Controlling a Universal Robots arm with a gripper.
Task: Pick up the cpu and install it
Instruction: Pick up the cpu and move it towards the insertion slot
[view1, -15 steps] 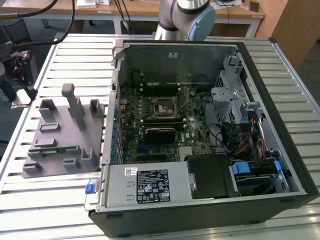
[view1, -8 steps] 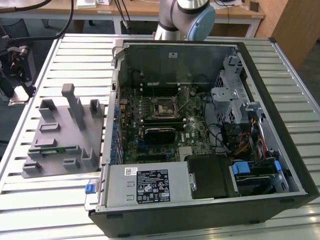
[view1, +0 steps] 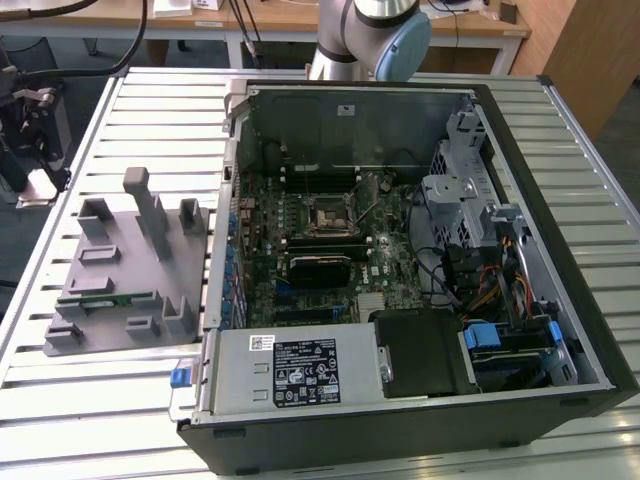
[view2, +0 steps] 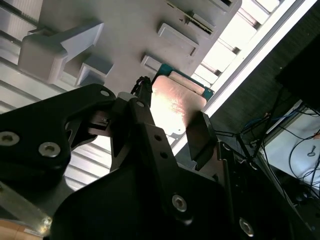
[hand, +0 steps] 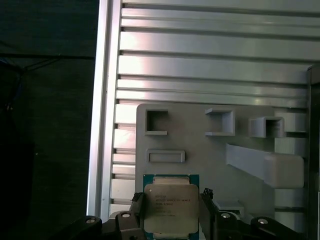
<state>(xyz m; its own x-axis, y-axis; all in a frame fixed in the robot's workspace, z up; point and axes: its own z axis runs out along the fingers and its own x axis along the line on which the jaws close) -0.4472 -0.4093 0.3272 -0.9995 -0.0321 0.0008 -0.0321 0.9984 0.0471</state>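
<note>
1. First wrist view: my gripper (hand: 171, 201) is clamped on the cpu (hand: 170, 212), one finger at each side edge.
2. Second wrist view: cpu sits between my jaws, held above the gray fixture plate (view2: 117, 35).

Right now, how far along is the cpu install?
Done: pickup, it seems. In hand: the silver-topped square cpu, clamped between the gripper's fingers above the grey plastic fixture plate. Left: the install; the black-framed motherboard socket in the open black computer case looks empty.
</note>
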